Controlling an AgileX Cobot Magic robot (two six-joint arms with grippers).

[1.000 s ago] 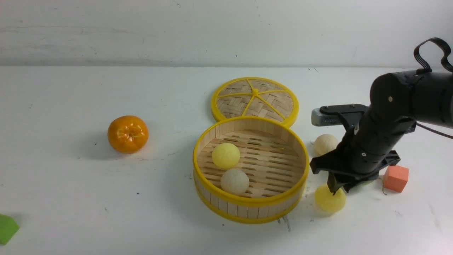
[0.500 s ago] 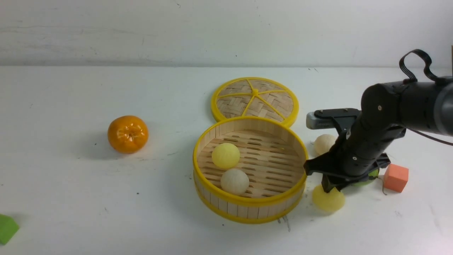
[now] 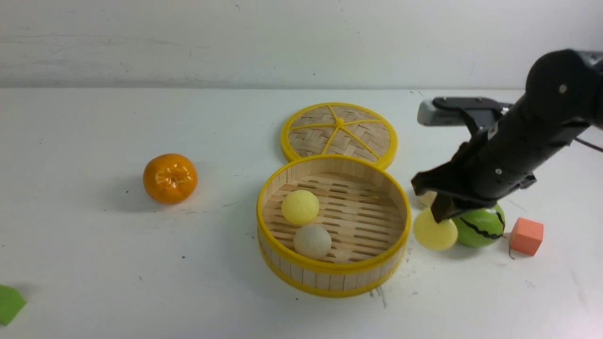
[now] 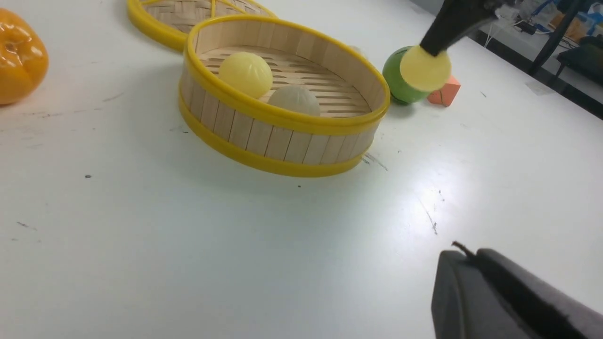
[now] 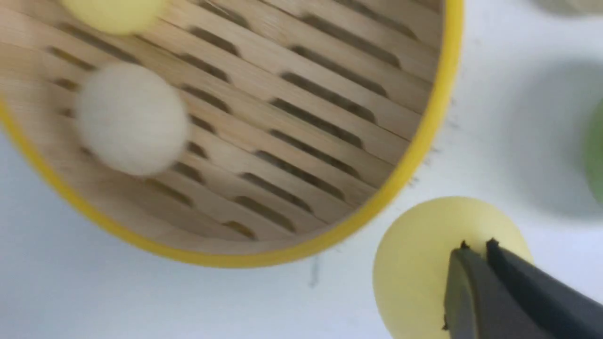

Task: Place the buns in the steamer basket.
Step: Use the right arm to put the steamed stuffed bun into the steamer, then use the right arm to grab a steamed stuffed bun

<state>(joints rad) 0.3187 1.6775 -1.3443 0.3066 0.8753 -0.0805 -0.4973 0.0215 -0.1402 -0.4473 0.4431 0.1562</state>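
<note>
The steamer basket point(image 3: 330, 270) stands mid-table and holds a pale yellow bun point(image 3: 300, 206) and a cream-white bun point(image 3: 312, 241). My right gripper point(image 3: 440, 217) is shut on a second pale yellow bun point(image 3: 434, 231) and holds it off the table just right of the basket; the right wrist view shows the jaws point(image 5: 476, 245) pinching this bun point(image 5: 419, 268) beside the basket rim point(image 5: 424, 155). A second cream-white bun point(image 3: 426, 198) peeks out behind that gripper. My left gripper point(image 4: 464, 252) is shut and empty, well above bare table in front of the basket point(image 4: 282, 117).
A green striped melon ball point(image 3: 480, 226) and an orange cube point(image 3: 526, 236) lie right of the held bun. The woven lid point(image 3: 339, 132) lies behind the basket. An orange point(image 3: 170, 178) sits to the left, a green block point(image 3: 8, 303) at the near left edge.
My right gripper has risen with the pale yellow bun, lifting it off the table. The arm has swung up and back, uncovering the melon ball.
</note>
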